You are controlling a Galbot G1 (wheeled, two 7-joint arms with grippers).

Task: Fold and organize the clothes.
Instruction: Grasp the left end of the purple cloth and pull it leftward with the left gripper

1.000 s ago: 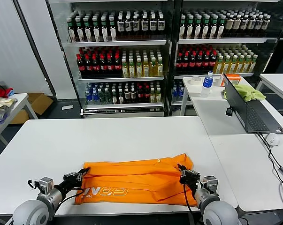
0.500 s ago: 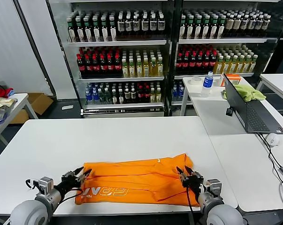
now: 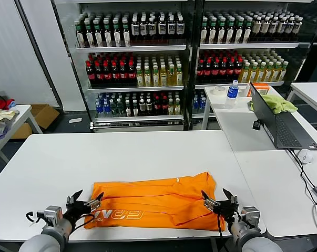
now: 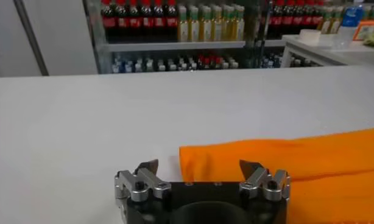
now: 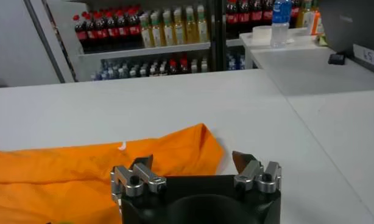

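At the near edge of the white counter (image 3: 53,163), the left claw (image 3: 85,201) sits at about seven o'clock with its fingers spread wide and nothing between them, just off the left end of the shirt (image 3: 153,199). The right claw (image 3: 220,200) sits at about five o'clock, also spread wide and empty, at the shirt's right end. The orange shirt lies folded into a long flat band between the two claws, pale lettering showing along its near left part. In the left wrist view the left claw (image 4: 200,170) points at the shirt's (image 4: 284,161) folded corner. At two o'clock, on a second counter, stands an open laptop (image 3: 279,123), with a yellow-green cloth (image 3: 276,102) and a water bottle (image 3: 232,93) beyond it. Farthest back, at twelve o'clock, shelves of drink bottles (image 3: 147,68) fill the wall.
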